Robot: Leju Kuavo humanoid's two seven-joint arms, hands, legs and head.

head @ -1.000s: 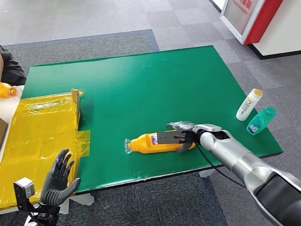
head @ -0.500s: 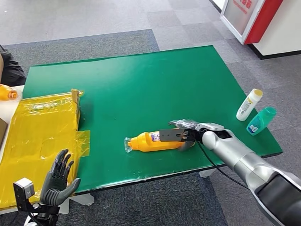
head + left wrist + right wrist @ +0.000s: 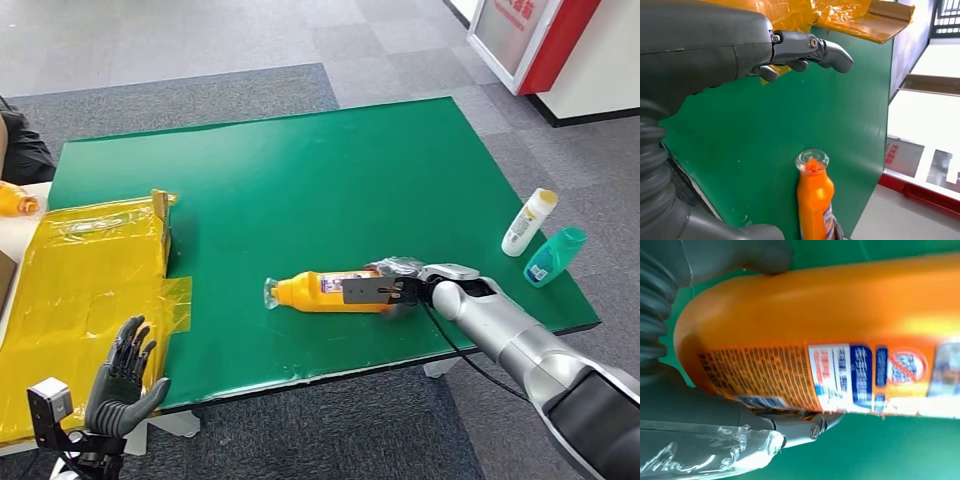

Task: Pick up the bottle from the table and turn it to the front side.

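An orange bottle point(image 3: 309, 291) with a clear cap lies on its side on the green table point(image 3: 302, 170), near the front edge, cap pointing left. My right hand point(image 3: 381, 288) grips its base end, fingers on one side and thumb on the other. In the right wrist view the bottle point(image 3: 836, 335) shows a fine-print label, held between the thumb point(image 3: 734, 257) and the fingers point(image 3: 753, 415). My left hand point(image 3: 124, 378) is held open near the table's front left corner. The left wrist view has that hand point(image 3: 753, 50) with fingers spread, and the bottle point(image 3: 814, 197) cap-first beyond it.
A yellow plastic-wrapped box point(image 3: 83, 290) covers the table's left end. A white bottle point(image 3: 530, 221) and a teal bottle point(image 3: 555, 256) stand at the right edge. Another orange bottle point(image 3: 15, 200) and a person's dark sleeve point(image 3: 23, 145) are at far left.
My right hand has closed tighter around the bottle's base, and the bottle has shifted a little away from the front edge. The left hand has not moved.
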